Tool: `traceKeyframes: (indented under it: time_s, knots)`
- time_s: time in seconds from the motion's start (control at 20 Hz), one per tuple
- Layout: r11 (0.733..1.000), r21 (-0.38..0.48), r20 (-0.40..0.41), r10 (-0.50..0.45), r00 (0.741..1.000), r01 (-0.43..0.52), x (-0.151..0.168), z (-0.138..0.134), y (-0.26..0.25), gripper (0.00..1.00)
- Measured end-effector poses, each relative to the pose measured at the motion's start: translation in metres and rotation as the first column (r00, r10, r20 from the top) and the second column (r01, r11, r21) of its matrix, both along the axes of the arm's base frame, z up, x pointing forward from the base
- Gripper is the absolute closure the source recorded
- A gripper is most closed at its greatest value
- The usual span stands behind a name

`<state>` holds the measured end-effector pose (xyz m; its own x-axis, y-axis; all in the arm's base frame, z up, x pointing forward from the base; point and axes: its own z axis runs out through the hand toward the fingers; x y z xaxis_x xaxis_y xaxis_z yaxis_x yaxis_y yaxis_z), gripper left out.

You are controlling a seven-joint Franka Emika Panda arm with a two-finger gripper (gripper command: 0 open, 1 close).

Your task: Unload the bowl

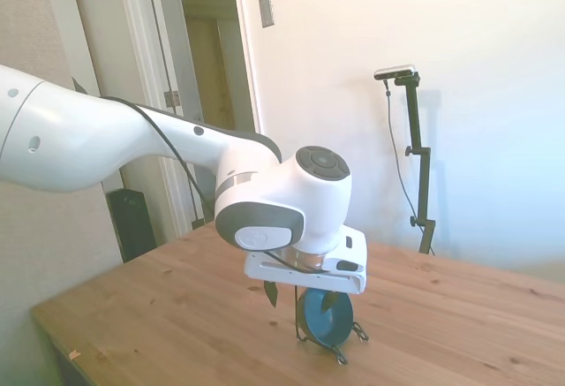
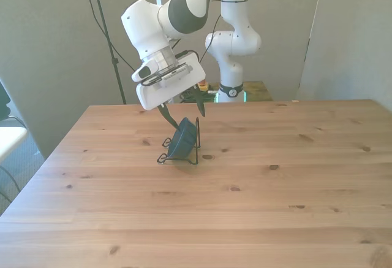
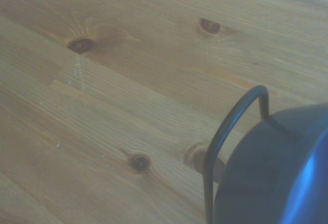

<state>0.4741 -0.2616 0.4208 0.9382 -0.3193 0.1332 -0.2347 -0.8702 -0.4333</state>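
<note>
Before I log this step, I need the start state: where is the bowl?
The bowl stands on edge in the black wire rack on the wooden table, left of centre in the front view, directly under the gripper.

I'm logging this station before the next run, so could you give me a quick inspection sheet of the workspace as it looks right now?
Surface: wooden table, knotty planks, bare apart from the rack and bowl.
Job's things: blue bowl stands on edge in a thin black wire rack, not yet lifted out.
Clutter: nothing seen.
Grippers: gripper is open, its fingers straddling the bowl's upper rim, one on each side.
Cables: a black cable runs along the arm; another hangs down the far wall.
Surroundings: pale walls, an open doorway behind the arm in the side view.
</note>
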Motion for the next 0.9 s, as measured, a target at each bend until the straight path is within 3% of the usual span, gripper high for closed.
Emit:
traceKeyframes:
  time_s: [0.6, 0.9]
  knots:
    - [1.0, 0.012, -0.006, 0.022, 1.0, -0.022, 0.001, 0.001, 0.01, 1.0]
    - [0.999, 0.019, -0.033, 0.027, 0.999, -0.026, 0.005, -0.013, 0.011, 1.0]
